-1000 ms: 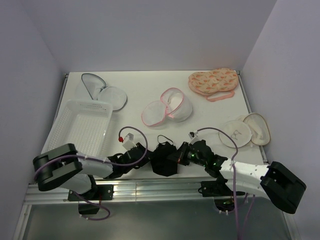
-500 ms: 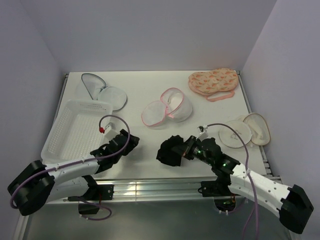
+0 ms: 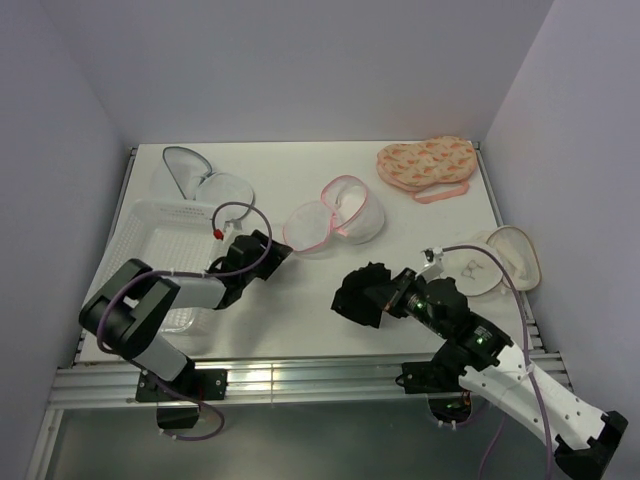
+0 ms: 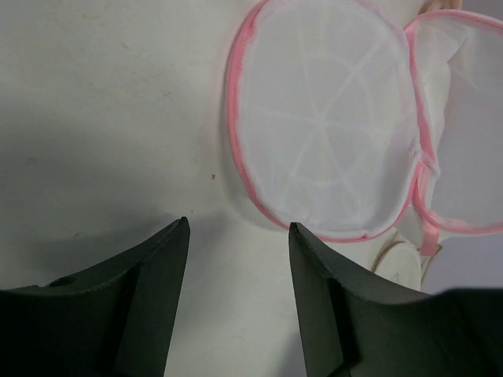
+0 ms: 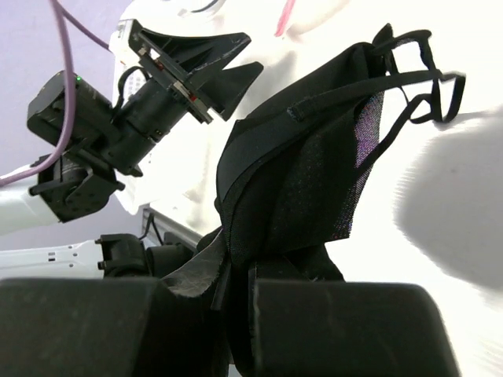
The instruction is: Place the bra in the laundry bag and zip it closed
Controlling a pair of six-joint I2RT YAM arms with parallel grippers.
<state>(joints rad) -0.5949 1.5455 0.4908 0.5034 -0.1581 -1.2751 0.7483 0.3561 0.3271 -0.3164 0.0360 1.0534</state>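
Bra [image 3: 362,293] and laundry bag [image 3: 355,212] are well apart. On the far left lies a white plastic basket [image 3: 160,210], and behind it an open white mesh pouch with grey trim [image 3: 200,180]. The left arm passes over the basket, and the left gripper [image 3: 280,252] points at the laundry bag. In the left wrist view its jaws are spread and there is only bare table between them; the left gripper [image 4: 236,228] is just in front of the pink edge of the laundry bag [image 4: 322,118]. The laundry bag lies open in the middle of the table, its two round halves side by side. To the right and nearer, the right gripper [image 3: 385,298] pinches the bra, which hangs bunched from its closed jaws. In the right wrist view the straps of the bra [image 5: 314,181] hang loose. At the far right corner lies an orange patterned pouch [image 3: 425,165], and at the right edge a pale pouch with beige trim [image 3: 500,255].
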